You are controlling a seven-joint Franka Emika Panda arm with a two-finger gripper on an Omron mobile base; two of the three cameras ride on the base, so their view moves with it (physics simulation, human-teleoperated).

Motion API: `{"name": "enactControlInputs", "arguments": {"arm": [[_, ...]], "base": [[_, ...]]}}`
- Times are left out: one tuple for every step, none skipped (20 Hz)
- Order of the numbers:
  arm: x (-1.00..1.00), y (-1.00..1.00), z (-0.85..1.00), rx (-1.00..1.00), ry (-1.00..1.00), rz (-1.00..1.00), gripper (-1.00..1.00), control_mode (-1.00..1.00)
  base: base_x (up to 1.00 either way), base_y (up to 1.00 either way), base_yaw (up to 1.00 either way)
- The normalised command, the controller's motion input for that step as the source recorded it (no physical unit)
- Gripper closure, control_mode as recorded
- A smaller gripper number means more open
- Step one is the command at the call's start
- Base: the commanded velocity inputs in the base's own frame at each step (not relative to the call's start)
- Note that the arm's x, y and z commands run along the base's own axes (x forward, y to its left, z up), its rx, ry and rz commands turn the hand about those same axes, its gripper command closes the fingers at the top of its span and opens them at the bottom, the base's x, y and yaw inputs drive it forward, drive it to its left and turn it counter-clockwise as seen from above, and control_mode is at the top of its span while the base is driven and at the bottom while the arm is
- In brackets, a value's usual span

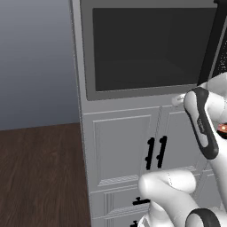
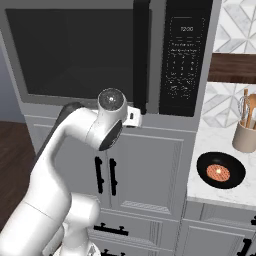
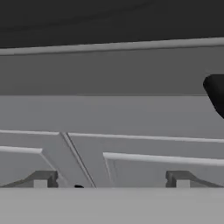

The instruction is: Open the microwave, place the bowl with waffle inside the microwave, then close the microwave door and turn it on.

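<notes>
grey built-in microwave (image 2: 115,55) shut | dark two-finger gripper (image 3: 109,180) spread wide, nothing held | parked below black vertical bar handle (image 2: 140,55), not yet ready for pull | waffle bowl (image 2: 220,171) left at counter's front edge

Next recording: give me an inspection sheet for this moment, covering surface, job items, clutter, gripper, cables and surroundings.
Surface: white marble counter right of the microwave.
Job's things: microwave with door shut, black handle upright; nothing discernible through the dark glass; black bowl holding a waffle.
Clutter: utensil jar.
Gripper: gripper open, just below the door, holding nothing.
Cables: nothing seen.
Surroundings: grey cabinets with black handles, dark wood floor.
</notes>
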Motion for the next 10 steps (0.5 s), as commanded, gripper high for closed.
{"name": "enactControlInputs", "arguments": {"arm": [[0.00,-0.94,0.34,0.00,-0.27,-0.11,-1.00,-1.00],[0.00,-0.84,0.49,0.00,-0.15,-0.13,-1.00,-1.00],[0.00,-0.76,0.64,0.01,-0.04,-0.15,-1.00,-1.00],[0.00,-0.67,0.75,0.03,0.00,-0.16,-1.00,-1.00],[0.00,-0.59,0.80,0.03,0.00,-0.18,-1.00,-1.00],[0.00,-0.49,0.56,0.00,0.00,-0.19,-1.00,-1.00],[0.00,-0.30,0.71,0.00,0.00,-0.19,-1.00,-1.00],[0.00,-0.26,0.67,0.00,0.00,-0.19,-1.00,-1.00],[0.00,-0.25,0.66,0.00,0.00,-0.20,-1.00,-1.00],[0.00,-0.31,0.71,0.00,0.00,-0.21,-1.00,-1.00]], "base": [[0.00,0.00,0.00],[0.00,0.00,0.00],[0.00,0.00,0.00],[0.00,0.00,0.00],[0.00,0.00,0.00],[0.00,0.00,0.00],[0.00,0.00,0.00],[0.00,0.00,0.00],[0.00,0.00,0.00],[0.00,0.00,0.00]]}}
